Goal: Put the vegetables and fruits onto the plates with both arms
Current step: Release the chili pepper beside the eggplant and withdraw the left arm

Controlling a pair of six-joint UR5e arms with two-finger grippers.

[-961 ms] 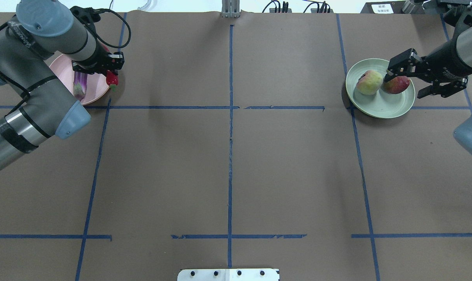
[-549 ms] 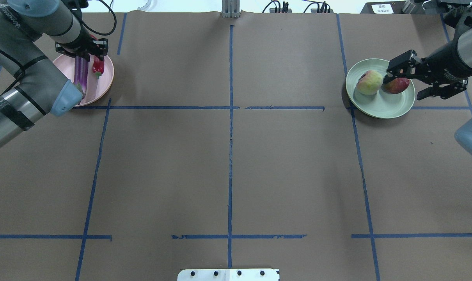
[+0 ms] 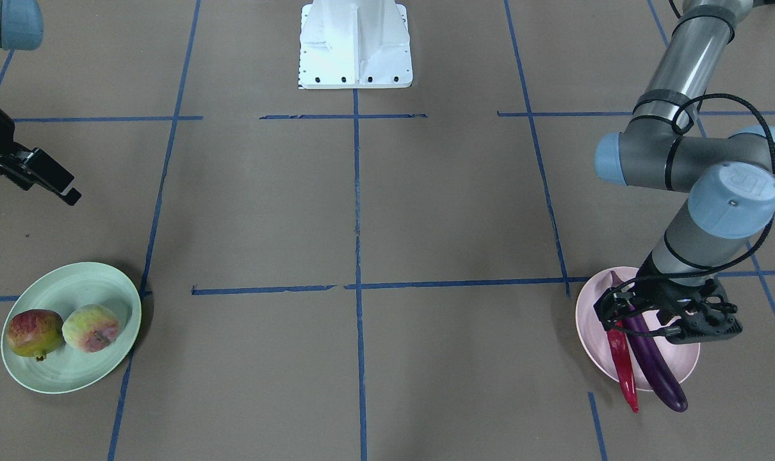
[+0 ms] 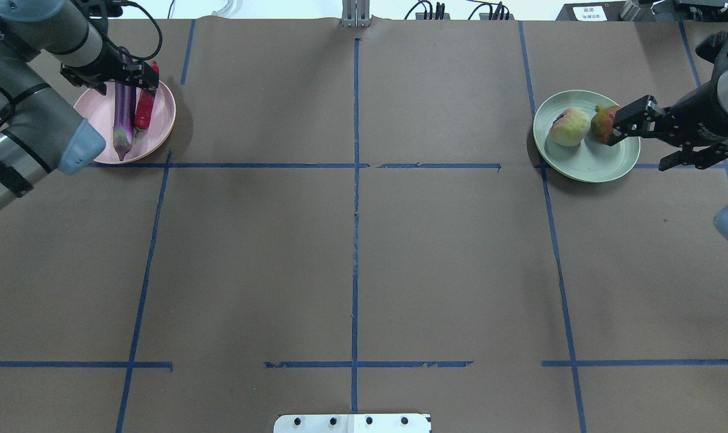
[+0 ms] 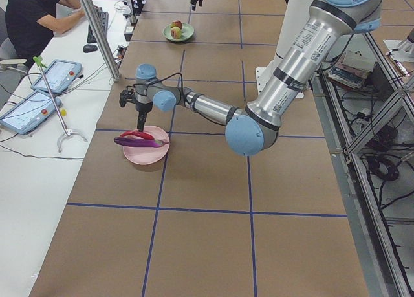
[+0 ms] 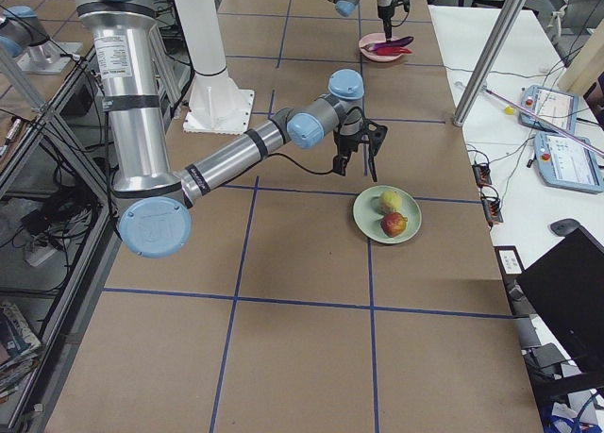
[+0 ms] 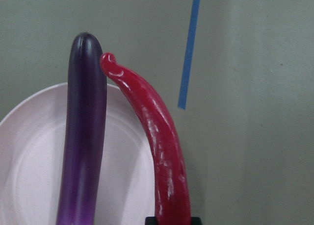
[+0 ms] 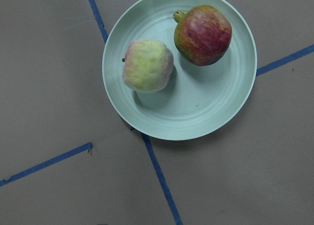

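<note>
The pale pink plate (image 4: 159, 129) holds the purple eggplant (image 4: 124, 111) and the red chili pepper (image 4: 142, 111) side by side. Their far tips overhang the rim in the left wrist view, eggplant (image 7: 83, 137) and chili (image 7: 157, 137). My left gripper (image 4: 142, 81) is low over the plate's back edge, open and empty. The mint green plate (image 4: 586, 165) holds the peach (image 4: 568, 126) and the pomegranate (image 4: 601, 123). My right gripper (image 4: 638, 146) is open and empty, above the plate's right rim.
The white base block (image 3: 355, 45) stands at the robot's side of the table. Blue tape lines (image 4: 355, 210) divide the brown table cover. An operator (image 5: 32, 19) sits at a side desk with tablets, beside a metal post (image 5: 97, 32).
My left gripper carried the chili from the pink plate's right edge to over the plate, and the chili now lies beside the eggplant. My right gripper drew back rightward off the pomegranate.
</note>
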